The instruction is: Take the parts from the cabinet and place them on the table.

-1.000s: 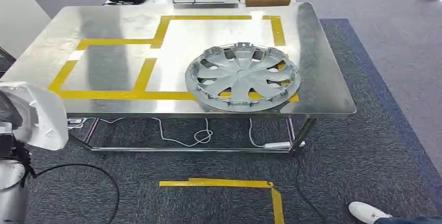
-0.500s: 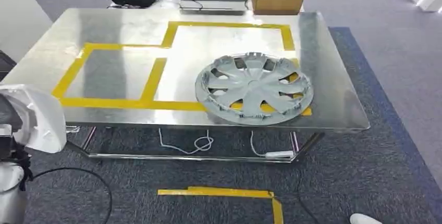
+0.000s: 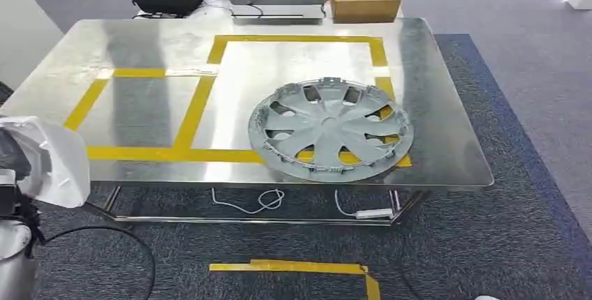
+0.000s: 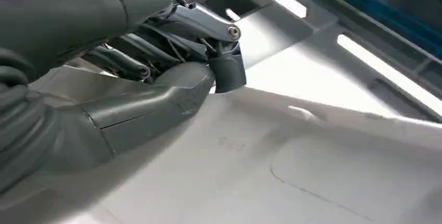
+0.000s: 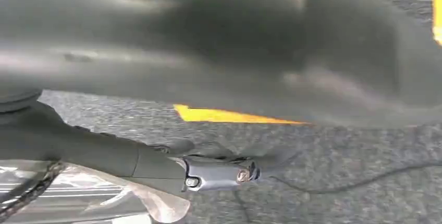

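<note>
a white moulded part (image 4: 292,166) is gripped by the left hand (image 4: 156,86), carried low at the robot's left side (image 3: 49,160), presumably for the table (image 3: 139,49) where a hubcap (image 3: 329,130) lies; the right hand (image 5: 156,166) is blurred, its state cannot be told

Before me stands a shiny rectangular steel table (image 3: 433,91) marked with yellow tape outlines (image 3: 199,98). A grey plastic wheel cover with curved spokes (image 3: 329,130) lies flat on it, near my edge, overlapping the tape at the right-hand square's near corner.
</note>
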